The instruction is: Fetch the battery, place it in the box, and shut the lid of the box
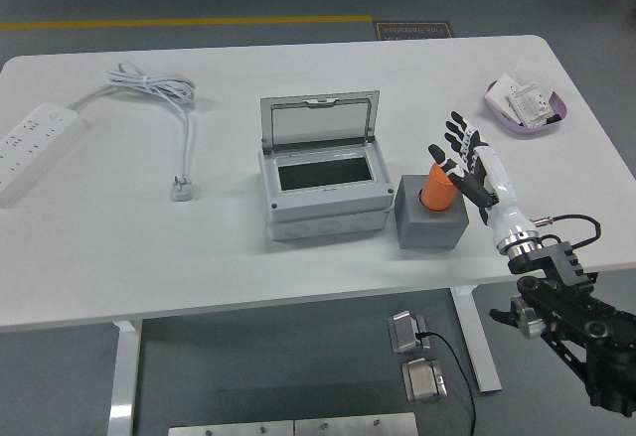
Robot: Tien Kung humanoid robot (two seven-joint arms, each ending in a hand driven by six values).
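The battery's (pixel 437 189) lower part is hidden inside the grey holder (pixel 431 225).

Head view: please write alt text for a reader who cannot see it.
The robot's right hand reaches with fingers spread around an orange battery standing in a grey block, beside a grey box with its lid raised. A power strip and a purple dish lie farther off.

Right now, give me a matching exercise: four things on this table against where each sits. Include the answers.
Things:
1. battery
2. box
3. power strip
4. purple dish

Places:
A. far right of the table
B. left edge of the table
C. upright in the gray holder
D. table middle, lid raised

Pairs: 1-C, 2-D, 3-B, 4-A
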